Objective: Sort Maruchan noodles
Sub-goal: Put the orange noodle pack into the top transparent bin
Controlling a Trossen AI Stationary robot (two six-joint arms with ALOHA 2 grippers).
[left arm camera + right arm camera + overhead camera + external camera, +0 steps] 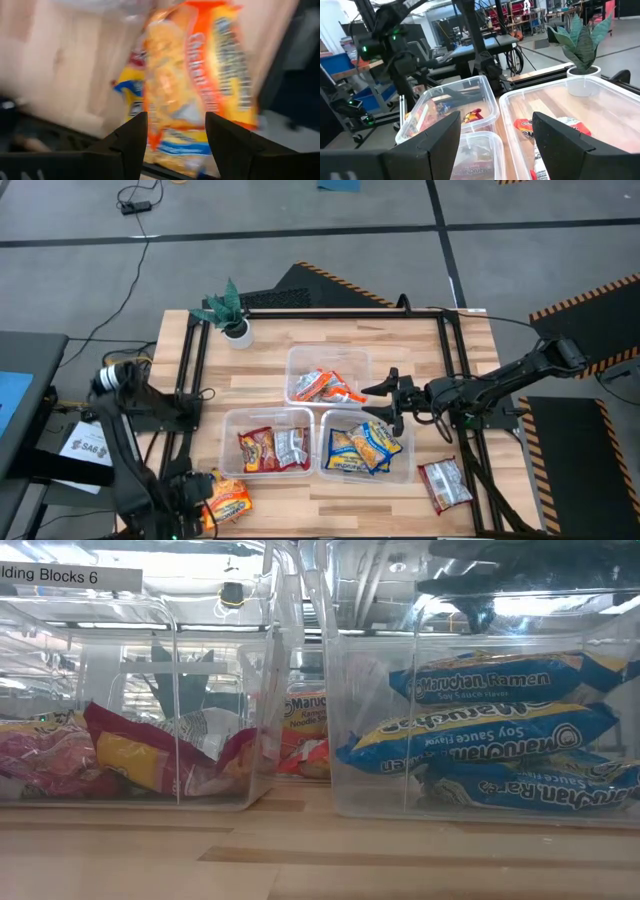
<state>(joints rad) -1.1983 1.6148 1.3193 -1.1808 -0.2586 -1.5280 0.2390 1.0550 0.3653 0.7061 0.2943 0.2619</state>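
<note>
An orange Maruchan packet [230, 500] lies flat at the table's near left corner, with a second packet partly under it. My left gripper [205, 502] is open right beside it. In the left wrist view the two fingers stand on either side of the orange packet [200, 85]. My right gripper [385, 402] is open and empty, hovering between the far tub [325, 375] and the near right tub [365, 445]. Both tubs show beneath it in its wrist view [495, 120]. A red-and-silvery packet [443, 483] lies flat near the table's near right corner. My left gripper's open fingers [132, 140] flank the lower end of the orange packet [172, 142], reaching down from above. I cannot tell whether they touch it.
Three clear tubs sit mid-table. The far tub holds orange-red packets [325, 387], the near left tub [265, 442] red and silvery ones [130, 755], and the near right tub yellow-and-blue ones [480, 740]. A small potted plant [232, 315] stands at the far left. Black frame rails run along both sides.
</note>
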